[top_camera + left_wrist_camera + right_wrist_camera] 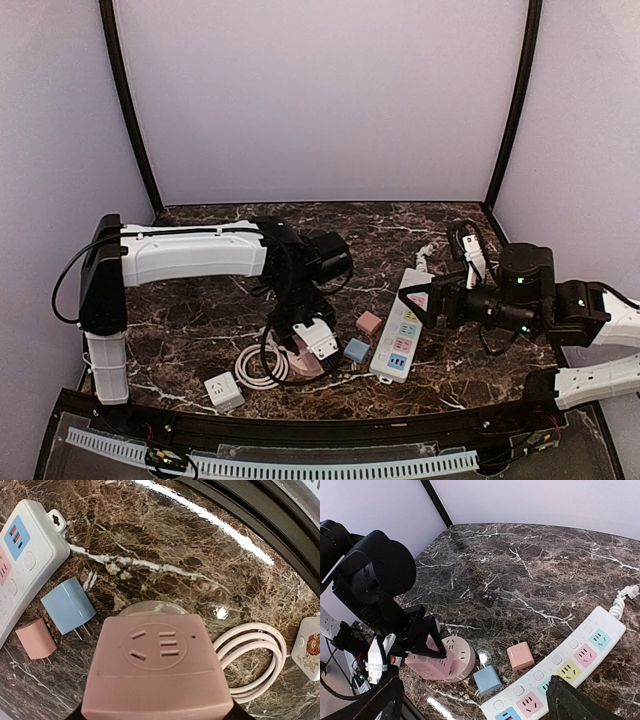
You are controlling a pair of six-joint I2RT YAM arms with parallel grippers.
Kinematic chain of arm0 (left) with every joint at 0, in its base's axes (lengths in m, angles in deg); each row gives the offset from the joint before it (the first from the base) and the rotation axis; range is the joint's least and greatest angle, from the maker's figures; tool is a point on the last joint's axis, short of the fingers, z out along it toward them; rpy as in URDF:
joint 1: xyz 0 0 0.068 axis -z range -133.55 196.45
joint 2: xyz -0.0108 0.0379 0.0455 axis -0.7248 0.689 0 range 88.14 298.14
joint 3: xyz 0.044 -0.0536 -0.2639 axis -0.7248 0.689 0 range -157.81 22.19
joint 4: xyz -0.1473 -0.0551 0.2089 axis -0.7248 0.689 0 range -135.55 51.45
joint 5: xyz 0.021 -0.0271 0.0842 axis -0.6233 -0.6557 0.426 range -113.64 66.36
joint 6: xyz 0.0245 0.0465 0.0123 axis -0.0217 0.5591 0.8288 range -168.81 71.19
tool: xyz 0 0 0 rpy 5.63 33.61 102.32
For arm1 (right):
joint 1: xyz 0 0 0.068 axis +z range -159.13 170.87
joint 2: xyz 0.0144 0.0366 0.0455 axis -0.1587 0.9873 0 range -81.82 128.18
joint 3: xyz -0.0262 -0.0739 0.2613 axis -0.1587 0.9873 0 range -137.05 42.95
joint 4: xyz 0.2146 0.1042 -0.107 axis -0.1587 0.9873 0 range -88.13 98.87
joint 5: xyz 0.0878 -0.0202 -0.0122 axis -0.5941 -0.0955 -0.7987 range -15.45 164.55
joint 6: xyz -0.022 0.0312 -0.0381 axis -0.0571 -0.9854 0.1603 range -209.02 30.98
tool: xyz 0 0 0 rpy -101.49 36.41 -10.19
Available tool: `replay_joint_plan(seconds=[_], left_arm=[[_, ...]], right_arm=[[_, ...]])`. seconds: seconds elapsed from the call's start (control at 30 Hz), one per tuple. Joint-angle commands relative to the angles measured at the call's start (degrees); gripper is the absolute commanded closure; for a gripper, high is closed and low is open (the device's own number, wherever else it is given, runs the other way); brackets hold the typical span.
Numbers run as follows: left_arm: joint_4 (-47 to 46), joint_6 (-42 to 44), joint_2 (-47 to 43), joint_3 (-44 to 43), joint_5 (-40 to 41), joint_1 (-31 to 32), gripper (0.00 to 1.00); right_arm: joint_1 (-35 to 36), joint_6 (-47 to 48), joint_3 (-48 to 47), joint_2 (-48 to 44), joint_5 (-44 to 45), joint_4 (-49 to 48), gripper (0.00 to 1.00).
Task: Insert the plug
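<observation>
Pink cube plug [159, 677] clamped in my left tool [426, 647], over the round pink base [463, 656].
Blue plug [68, 605] and power strip [403, 328] lie beside it on the worktop [200, 310]; my right tool [438, 299] hangs spread wide above the strip.

A white strip [560, 672] with pastel sockets lies diagonally on the marble table [520, 570], its cord [625, 597] bunched at the far end. Just beside its near half lie a pink plug [520, 656] and a blue plug [487, 679], slightly apart. Further left, the left gripper [426, 647] clasps a pink cube [427, 664], which seems to rest against a round pink base [460, 655]. The right gripper [475, 707] shows its fingers [370, 705] wide apart at the bottom edge.
</observation>
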Motion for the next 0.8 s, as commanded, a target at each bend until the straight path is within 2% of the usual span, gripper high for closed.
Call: replay_joint_plan(seconds=[0.0,0.77], left_arm=[[-0.24,-0.52,0.61,0.71,-0.77,0.31,0.99],[1.95,-0.4,1.6,-0.09,2.77,0.29,0.99]], right_arm=[[0.43,0.9,0.62,-0.13,-0.07,-1.2,0.01],[0.45,1.06,0.7,-0.1,-0.55,-1.29,0.01]])
